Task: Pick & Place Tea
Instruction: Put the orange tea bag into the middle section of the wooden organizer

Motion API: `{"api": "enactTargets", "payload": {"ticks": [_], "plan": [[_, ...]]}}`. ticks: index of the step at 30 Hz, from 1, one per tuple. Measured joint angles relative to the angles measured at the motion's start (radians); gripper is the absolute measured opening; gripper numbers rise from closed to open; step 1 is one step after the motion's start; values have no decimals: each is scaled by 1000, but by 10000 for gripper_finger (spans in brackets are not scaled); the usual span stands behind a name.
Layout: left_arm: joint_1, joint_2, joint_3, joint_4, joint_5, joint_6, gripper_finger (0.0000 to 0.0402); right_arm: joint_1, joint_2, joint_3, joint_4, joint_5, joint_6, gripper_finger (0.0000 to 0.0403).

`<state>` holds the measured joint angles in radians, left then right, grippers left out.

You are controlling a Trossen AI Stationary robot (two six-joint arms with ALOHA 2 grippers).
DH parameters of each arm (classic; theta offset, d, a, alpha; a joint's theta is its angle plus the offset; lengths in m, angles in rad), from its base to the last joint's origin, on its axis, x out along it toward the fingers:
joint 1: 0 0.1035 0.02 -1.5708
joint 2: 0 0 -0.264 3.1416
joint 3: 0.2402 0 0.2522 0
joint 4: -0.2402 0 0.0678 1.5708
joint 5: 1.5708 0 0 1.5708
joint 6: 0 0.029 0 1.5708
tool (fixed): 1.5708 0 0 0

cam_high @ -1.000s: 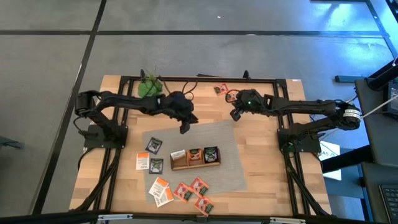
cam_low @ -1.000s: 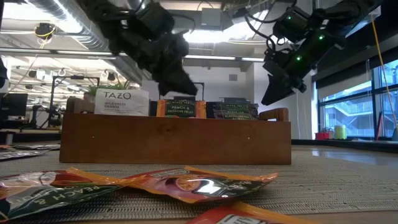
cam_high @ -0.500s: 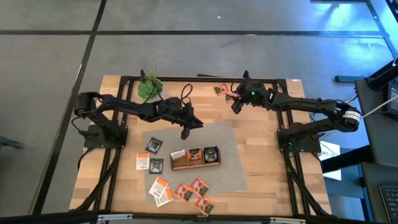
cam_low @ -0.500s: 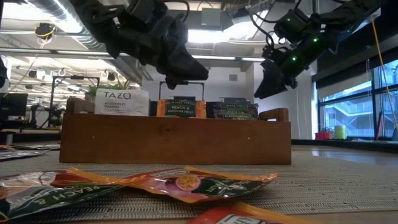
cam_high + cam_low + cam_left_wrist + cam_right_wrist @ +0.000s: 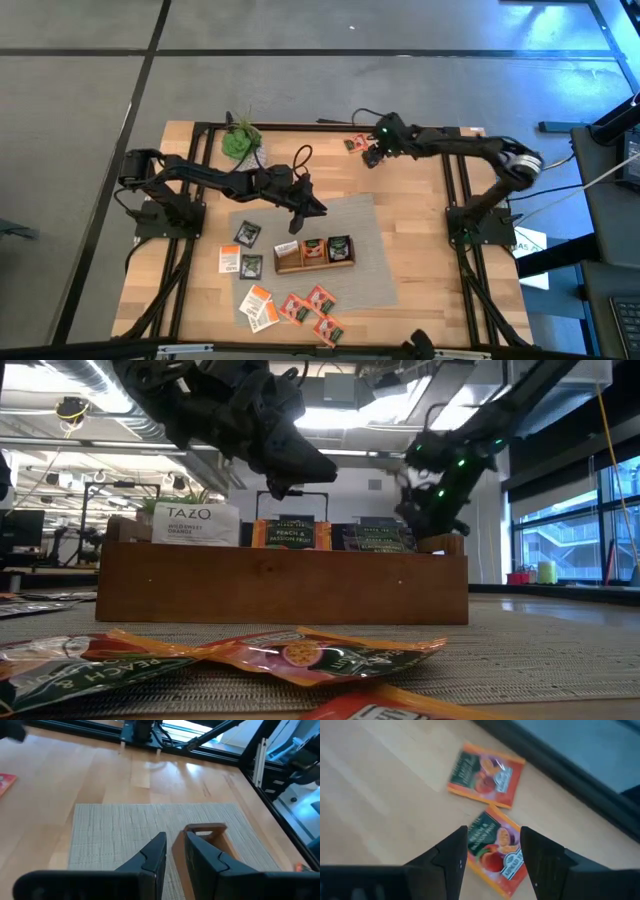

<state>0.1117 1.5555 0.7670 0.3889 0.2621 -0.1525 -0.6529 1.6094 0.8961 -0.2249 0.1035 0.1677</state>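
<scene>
Two red-and-orange tea sachets [image 5: 487, 774] [image 5: 496, 851] lie flat on the bare wood near the table's far edge. My right gripper [image 5: 494, 837] [image 5: 371, 154] hangs open above the nearer one, a finger to each side, touching nothing. My left gripper [image 5: 175, 842] [image 5: 316, 208] hovers over the grey mat [image 5: 360, 225], just beyond the wooden tray [image 5: 314, 253]. Its fingers stand a narrow gap apart with nothing between them. The tray holds sachets upright in its three compartments. More tea lies flat left of the tray [image 5: 247, 233] and near the front edge [image 5: 295, 308].
A small green plant [image 5: 240, 140] stands at the far left of the table. A black frame rail [image 5: 320, 127] runs along the far edge, right behind the two sachets. Bare wood lies to the right of the mat [image 5: 415, 240].
My right gripper has swung toward the table's far edge and sunk, coming over the two red sachets. My left gripper has drifted a little toward the table's right over the mat and tipped from pointing downward to nearer level.
</scene>
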Motion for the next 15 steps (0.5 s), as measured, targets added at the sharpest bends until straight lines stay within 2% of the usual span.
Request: {"api": "enactTargets", "payload": {"ticks": [7,15], "plan": [[-25,0,0,-5,0,-9,64,-8,170,112,-121,-2,-21,184],[-33,0,0,-5,0,-1,64,-3,213,97,-166,4,-12,184]]}}
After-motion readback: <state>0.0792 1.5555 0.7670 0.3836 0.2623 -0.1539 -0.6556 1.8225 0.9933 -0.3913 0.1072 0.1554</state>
